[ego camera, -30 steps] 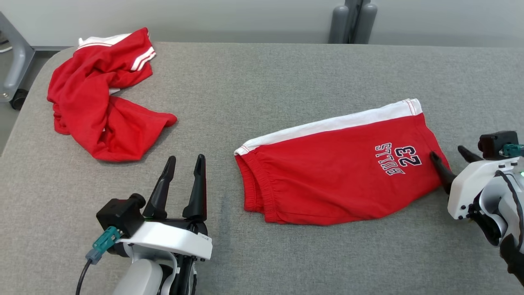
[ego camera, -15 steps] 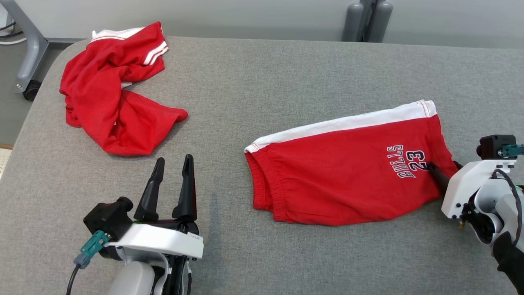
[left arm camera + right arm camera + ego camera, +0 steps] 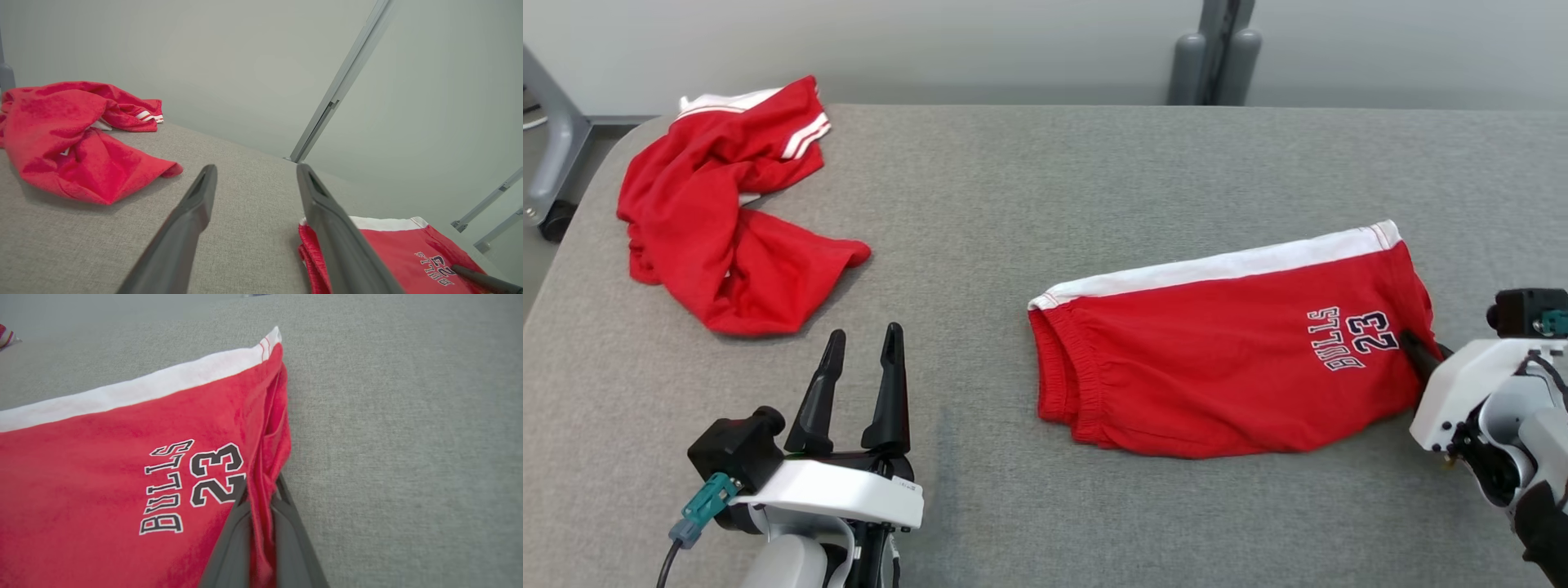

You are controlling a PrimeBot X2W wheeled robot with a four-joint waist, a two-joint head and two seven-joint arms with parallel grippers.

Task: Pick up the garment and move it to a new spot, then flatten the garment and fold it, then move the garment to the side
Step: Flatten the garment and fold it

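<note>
**Left gripper** (image 3: 864, 331): by the near edge of the table (image 3: 1054, 180), left of middle. Its two dark fingers are spread apart with nothing between them, pointing toward the far edge.

**Right gripper** (image 3: 1413, 345): near the right edge. Its fingers are pinched together on the right end of the shorts, with a fold of red cloth caught between them.

**Shorts** (image 3: 1217, 359): red, folded, lying flat on the right half of the table. The gathered waistband is to the left and a white band runs along the far side. "BULLS 23" is printed in dark letters just beside the gripping fingers.

**Red garment** (image 3: 727, 229): crumpled, with white stripes, at the far left corner, well apart from the shorts.

**Grey posts** (image 3: 1213, 57): two, upright, just beyond the far edge, right of middle.

**Grey frame leg** (image 3: 547, 155): with a wheel, off the far left corner.
</note>
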